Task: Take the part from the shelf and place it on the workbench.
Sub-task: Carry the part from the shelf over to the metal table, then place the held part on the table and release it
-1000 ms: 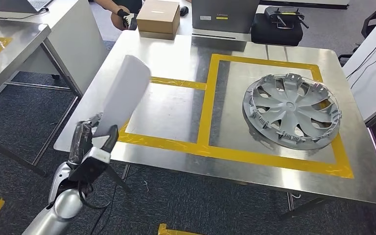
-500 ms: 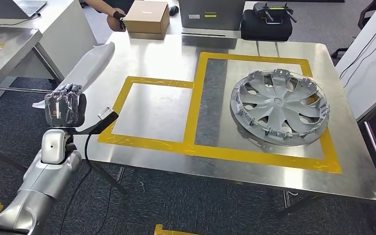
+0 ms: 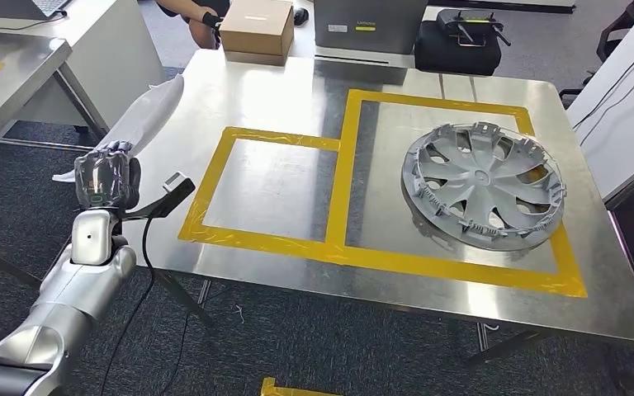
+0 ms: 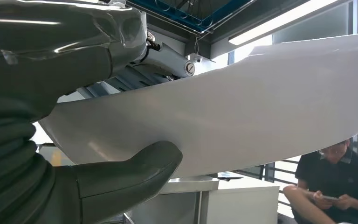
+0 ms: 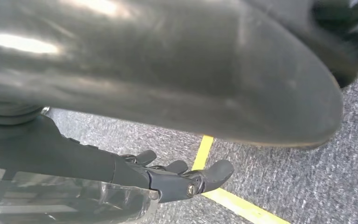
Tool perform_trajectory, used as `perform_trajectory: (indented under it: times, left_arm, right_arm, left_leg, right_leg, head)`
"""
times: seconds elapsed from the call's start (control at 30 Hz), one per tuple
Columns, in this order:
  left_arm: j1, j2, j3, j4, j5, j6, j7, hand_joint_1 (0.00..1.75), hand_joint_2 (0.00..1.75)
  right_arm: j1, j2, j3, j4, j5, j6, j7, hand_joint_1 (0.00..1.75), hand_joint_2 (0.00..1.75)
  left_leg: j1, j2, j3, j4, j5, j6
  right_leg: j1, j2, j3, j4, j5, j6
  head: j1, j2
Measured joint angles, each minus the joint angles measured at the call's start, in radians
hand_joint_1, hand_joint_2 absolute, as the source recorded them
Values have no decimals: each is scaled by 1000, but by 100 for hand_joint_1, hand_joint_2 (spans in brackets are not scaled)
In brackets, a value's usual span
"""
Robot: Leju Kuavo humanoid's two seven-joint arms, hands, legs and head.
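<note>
Left hand point(image 3: 107, 180) around smooth white part point(image 3: 149, 111)

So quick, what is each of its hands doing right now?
Left hand: holding the long white part.
Right hand: hanging above the carpet, holding nothing, fingers held open.

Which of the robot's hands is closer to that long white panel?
Left. The left hand grips the white panel at its lower end, beside the workbench. The right hand hangs over the carpet floor, holding nothing.
</note>
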Motion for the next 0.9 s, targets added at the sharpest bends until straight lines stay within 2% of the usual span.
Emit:
perform_trajectory:
  times: [0.03, 0.07, 0.1, 0.13, 0.17, 0.2, 0.3, 0.33, 0.37, 0.4, 0.47, 0.5, 0.53, 0.57, 0.63, 0.67, 0.7, 0.8, 0.87, 0.9]
  left_arm:
    - [-5, -1, -4, 19, -6, -1, 3, 175, 175]
    - [-12, -3, -8, 37, -10, -4, 1, 175, 175]
    - [-22, -6, -13, 57, -10, -9, -6, 175, 175]
    - [-34, -10, -17, 74, -7, -16, -20, 175, 175]
    - [-47, -17, -22, 92, -1, -24, -38, 175, 175]
    - [-57, -24, -27, 107, 6, -29, -57, 175, 175]
    - [-67, -52, -40, 137, 30, -34, -102, 175, 175]
    - [-68, -62, -44, 142, 37, -35, -113, 175, 175]
    - [-69, -70, -49, 147, 42, -38, -123, 175, 175]
    - [-69, -79, -55, 151, 48, -41, -132, 175, 175]
    - [-67, -97, -69, 159, 61, -51, -148, 175, 175]
    - [-65, -108, -76, 162, 67, -56, -158, 175, 175]
    - [-62, -118, -83, 164, 75, -60, -170, 175, 175]
    - [-61, -128, -91, 165, 82, -63, -181, 175, 175]
    - [-61, -146, -108, 164, 98, -67, -205, 175, 175]
    - [-62, -155, -118, 163, 106, -69, -216, 175, 175]
    - [-62, -164, -128, 161, 115, -73, -227, 175, 175]
    - [-57, -187, -156, 150, 137, -86, -248, 175, 175]
    - [-57, -199, -172, 141, 149, -90, -256, 175, 175]
    - [-57, -205, -181, 136, 159, -93, -259, 175, 175]
  right_arm:
    - [1, -1, 0, 0, 0, 0, 1, 0, 0]
    - [1, -2, 0, 1, 1, 0, 2, 0, 0]
    - [0, -3, 0, 1, 2, 1, 4, 0, 0]
    - [-1, -6, 0, 1, 3, 3, 7, 0, 0]
    - [-3, -9, 0, 0, 3, 5, 10, 0, 0]
    - [-3, -12, 0, -1, 4, 7, 12, 0, 0]
    - [-1, -20, 1, -4, 6, 9, 17, 0, 0]
    - [-2, -22, 1, -6, 6, 7, 18, 0, 0]
    - [-2, -24, 1, -8, 8, 5, 18, 0, 0]
    - [-3, -25, 2, -10, 9, 1, 18, 0, 0]
    - [-4, -26, 3, -15, 14, -4, 18, 0, 0]
    - [-4, -26, 4, -17, 17, -6, 18, 0, 0]
    - [-5, -26, 6, -19, 21, -6, 20, 0, 0]
    - [-6, -26, 7, -22, 24, -6, 21, 0, 0]
    - [-11, -26, 9, -27, 28, -6, 24, 0, 0]
    - [-13, -26, 10, -29, 30, -6, 25, 0, 0]
    - [-15, -26, 11, -31, 31, -6, 25, 0, 0]
    - [-16, -27, 17, -34, 36, -7, 27, 0, 0]
    - [-15, -28, 20, -36, 39, -8, 28, 0, 0]
    - [-15, -29, 22, -37, 40, -10, 28, 0, 0]
  left_leg:
    - [-1, 0, 0, 1, 0, 0]
    - [-2, -1, 0, 2, -1, -1]
    - [-2, -3, 0, 5, -2, -2]
    - [-5, -4, -3, 10, -5, -5]
    - [-7, -6, -5, 15, -7, -9]
    - [-9, -7, -8, 19, -9, -12]
    - [-7, -7, -14, 24, -14, -23]
    - [-5, -7, -21, 38, -26, -28]
    - [-2, -6, -35, 69, -46, -34]
    - [1, -6, -59, 122, -75, -41]
    - [8, -5, -120, 255, -131, -51]
    - [12, -4, -143, 300, -141, -54]
    - [15, -3, -147, 303, -131, -56]
    - [18, -3, -132, 267, -104, -56]
    - [20, -2, -65, 130, -41, -52]
    - [19, -3, -36, 75, -24, -48]
    - [16, -4, -18, 42, -18, -44]
    - [9, -5, -10, 24, -17, -27]
    - [11, -4, -5, 13, -10, -11]
    - [12, -3, -3, 8, -6, -4]
  right_leg:
    - [0, 0, -3, -2, 10, 6]
    - [0, 0, 14, -44, 33, 13]
    - [0, -2, 45, -113, 64, 20]
    - [1, -4, 79, -184, 90, 21]
    - [2, -6, 105, -237, 108, 18]
    - [4, -8, 119, -267, 117, 12]
    - [2, -7, 124, -279, 122, -5]
    - [-1, -7, 125, -281, 123, -10]
    - [-4, -6, 127, -283, 125, -15]
    - [-6, -5, 127, -283, 125, -19]
    - [-6, -4, 127, -283, 126, -23]
    - [-6, -4, 127, -283, 125, -23]
    - [-7, -4, 127, -283, 125, -23]
    - [-7, -3, 128, -283, 125, -22]
    - [-7, -1, 129, -283, 124, -20]
    - [-5, -1, 129, -282, 124, -16]
    - [-3, 0, 127, -282, 125, -10]
    - [-4, -1, 122, -285, 127, 10]
    - [-5, -2, 105, -253, 108, 12]
    - [-5, -3, 81, -202, 84, 9]
  head:
    - [0, 0]
    - [0, 0]
    - [0, 0]
    - [0, 0]
    - [-1, 0]
    - [-1, 0]
    - [-1, 0]
    - [-2, 0]
    - [-2, 0]
    - [-2, 0]
    - [-2, 0]
    - [-2, 0]
    - [-2, 0]
    - [-2, 0]
    - [-2, 0]
    - [-2, 0]
    - [-2, 0]
    - [-1, 0]
    - [0, 0]
    - [0, 0]
